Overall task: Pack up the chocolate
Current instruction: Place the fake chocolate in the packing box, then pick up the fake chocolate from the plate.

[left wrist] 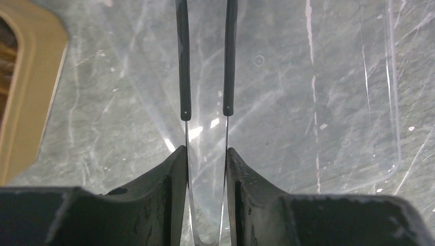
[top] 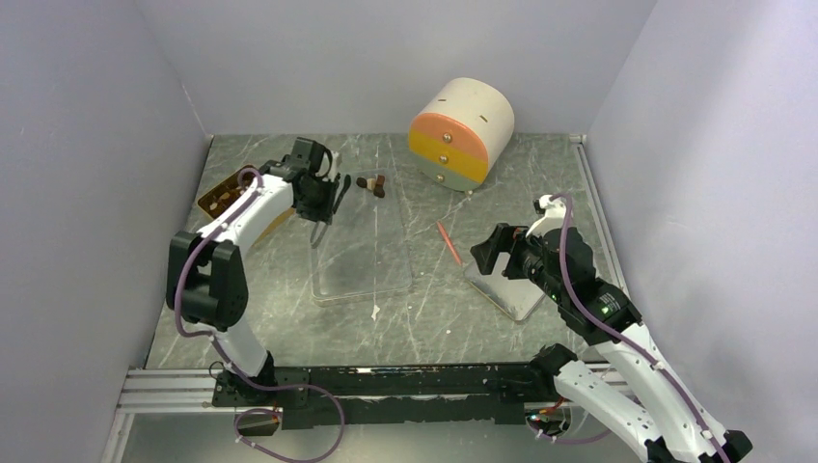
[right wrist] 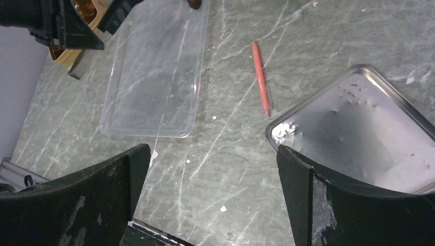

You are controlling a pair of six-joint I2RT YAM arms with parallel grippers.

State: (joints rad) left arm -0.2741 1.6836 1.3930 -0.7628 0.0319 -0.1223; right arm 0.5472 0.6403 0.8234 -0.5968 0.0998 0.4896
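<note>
A few chocolate pieces [top: 372, 183], dark and mid-brown, lie in a small cluster on the clear lid at the back; one shows at the top edge of the right wrist view [right wrist: 194, 4]. More pieces sit in the golden-brown tray [top: 220, 193] at the far left. My left gripper [top: 323, 205] is just left of the cluster, shut on metal tweezers [left wrist: 183, 61] with black sleeves. In the left wrist view [left wrist: 206, 154] the tweezers reach out over a clear plastic lid [left wrist: 308, 102]; their tips are out of view. My right gripper [top: 482, 253] is open and empty above the table [right wrist: 213, 154].
The clear lid [top: 362, 253] lies mid-table. A metal tin [top: 508, 291] lies under my right arm, also in the right wrist view [right wrist: 359, 128]. A thin orange-red stick [top: 449, 243] lies between them. A round cream drawer unit [top: 461, 133] stands at the back. Grey walls enclose the sides.
</note>
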